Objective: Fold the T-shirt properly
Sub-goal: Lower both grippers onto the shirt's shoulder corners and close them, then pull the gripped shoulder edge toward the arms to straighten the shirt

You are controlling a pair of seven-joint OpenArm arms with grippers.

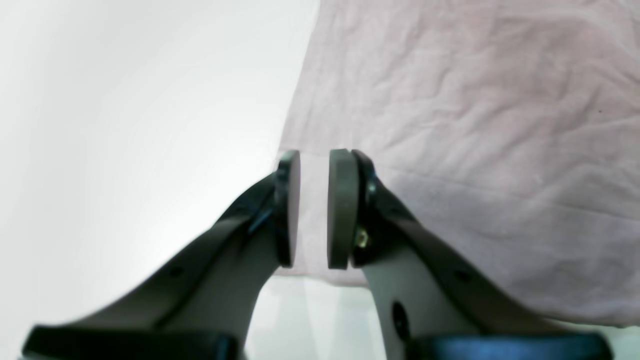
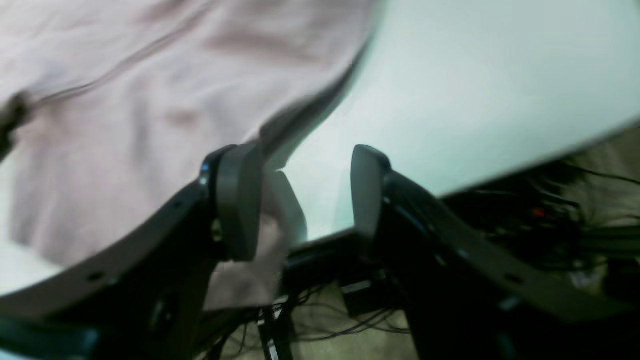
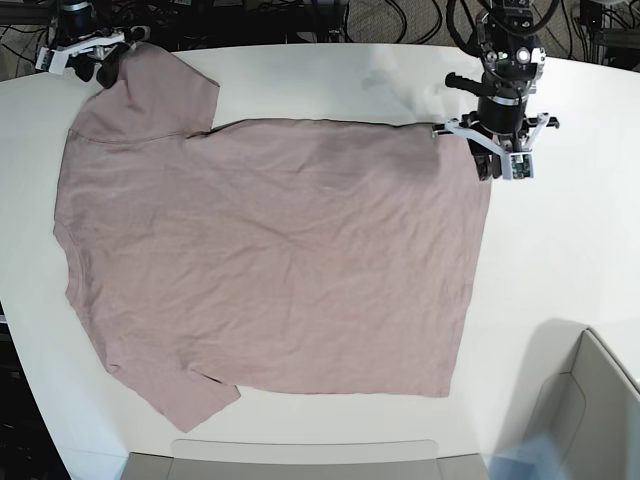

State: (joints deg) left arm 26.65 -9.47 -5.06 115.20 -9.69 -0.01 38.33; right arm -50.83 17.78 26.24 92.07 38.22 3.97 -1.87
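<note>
The dusty-pink T-shirt (image 3: 270, 250) lies spread flat and wrinkled on the white table (image 3: 570, 250), sleeves toward the left and hem toward the right. My left gripper (image 3: 500, 165) stands at the hem's far right corner. In the left wrist view its pads are a little apart, and the left gripper (image 1: 315, 165) is open over the T-shirt's (image 1: 475, 125) corner edge. My right gripper (image 3: 85, 60) is at the far left sleeve by the table's edge. In the right wrist view the right gripper (image 2: 302, 160) is partly open, with a fold of the T-shirt (image 2: 125, 100) beside its left finger (image 2: 237, 200).
A grey bin (image 3: 590, 400) stands at the near right corner, and a grey tray rim (image 3: 300, 460) runs along the near edge. Black cables (image 3: 300, 20) lie beyond the table's far edge. White tabletop shows to the right of the hem.
</note>
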